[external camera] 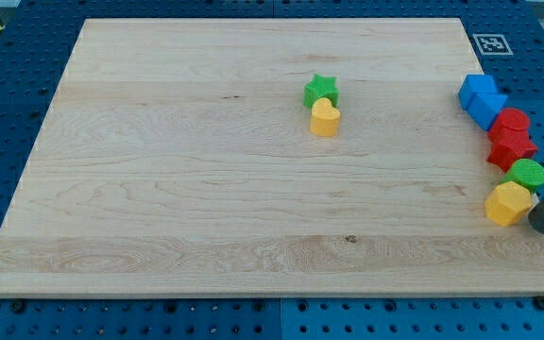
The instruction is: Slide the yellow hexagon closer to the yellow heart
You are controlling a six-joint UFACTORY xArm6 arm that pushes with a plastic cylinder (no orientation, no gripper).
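Note:
The yellow hexagon lies near the board's right edge, just below the green round block. The yellow heart sits near the board's upper middle, touching the green star above it. My rod comes in from the view's right edge, and my tip rests right against the hexagon's lower right side. The heart is far to the hexagon's upper left.
A column of blocks runs down the right edge: two blue blocks, a red round block, a red star, then the green round block. A printed marker sits at the board's top right corner.

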